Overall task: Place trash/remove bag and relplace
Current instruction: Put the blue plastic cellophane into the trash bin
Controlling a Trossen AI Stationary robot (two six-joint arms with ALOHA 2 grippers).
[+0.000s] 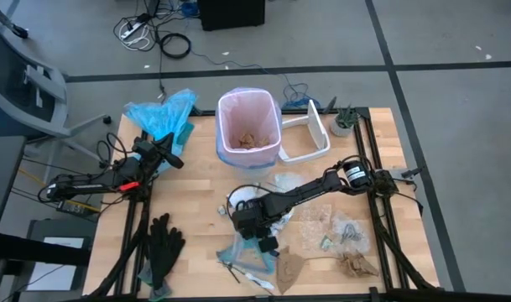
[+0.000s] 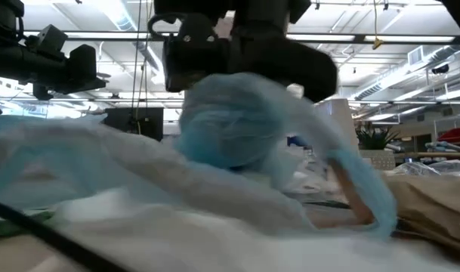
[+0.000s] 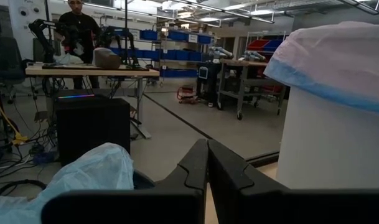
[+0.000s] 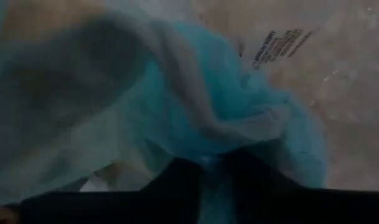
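Right gripper (image 1: pixel 248 220) is down low near the middle of the counter (image 1: pixel 200 189), and its fingers look pinched on a crumpled scrap of light-blue film (image 2: pixel 237 121). The right wrist view backs that up: teal film (image 4: pixel 239 112) bunched against the finger roots. The low view shows the wad lifted and puffed, one long tail hanging down.

That stuff will handle as next to nothing in weight: soft, floppy, slick. A pinch on a thin fold could slip, and the tail may drag other litter along. My call is that the best hold is where the film gathers thickest, right at the bunch, not on the loose edge.

More trash lies at five o'clock from the gripper: brown paper pieces (image 1: pixel 290 268) and clear wrappers (image 1: pixel 343 228). Paper is stiffer, so take it by a raised edge. Flat film will be harder to get under.

The bin (image 1: pixel 248 126), lined with the pale pink bag (image 1: pixel 270 109), stands at twelve o'clock from the gripper, scraps already inside. The liner is thin and tearable; take it at the folded rim when the time comes.

Left gripper (image 1: pixel 167 151) waits at ten o'clock, fingers together, by another light-blue bag (image 1: pixel 159 113).
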